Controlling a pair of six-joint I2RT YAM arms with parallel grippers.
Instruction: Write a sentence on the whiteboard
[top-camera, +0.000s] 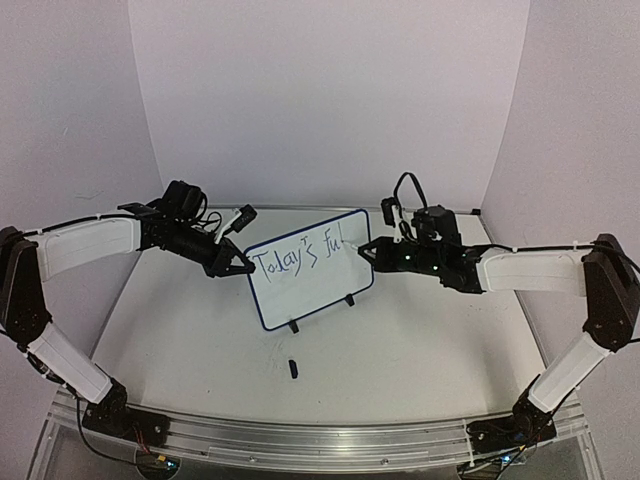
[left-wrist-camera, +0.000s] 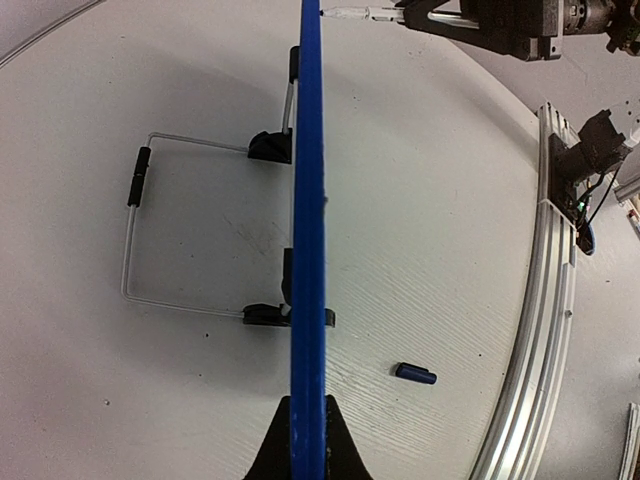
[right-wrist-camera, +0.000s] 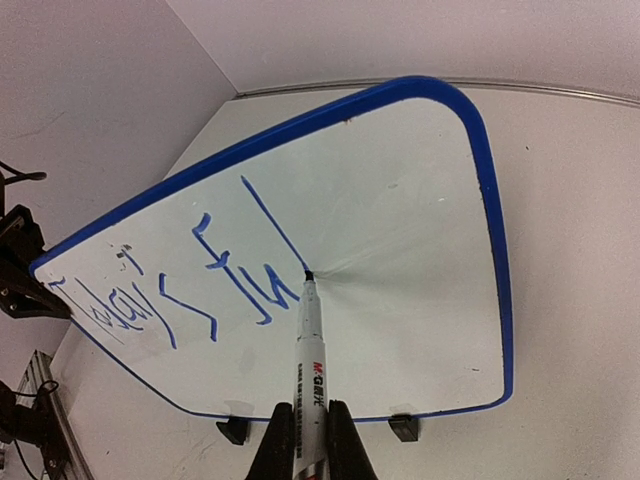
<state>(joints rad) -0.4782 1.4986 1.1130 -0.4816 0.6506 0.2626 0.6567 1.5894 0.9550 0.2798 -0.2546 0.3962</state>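
Blue-rimmed whiteboard (top-camera: 312, 285) stands on the bench (top-camera: 420, 340), left tool (top-camera: 245, 267) clenched on its edge; right tool (top-camera: 363, 250) grasps a marker (right-wrist-camera: 308, 345), tip on the sentence (top-camera: 283, 262).

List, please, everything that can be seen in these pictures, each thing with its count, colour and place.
whiteboard: one, white with blue rim, standing mid-table
writing: one line, dark blue, "Today's ful", across the board's upper part
clip feet: two, black, at the board's lower edge
wire stand: one, silver with black sleeve, behind the board
marker: one, white, tip on the board
cap: one, dark, on the table before the board
table: one, white
rail: one, silver, along the near edge
left gripper: one, black, shut on the board's left edge
right gripper: one, black, shut on the marker
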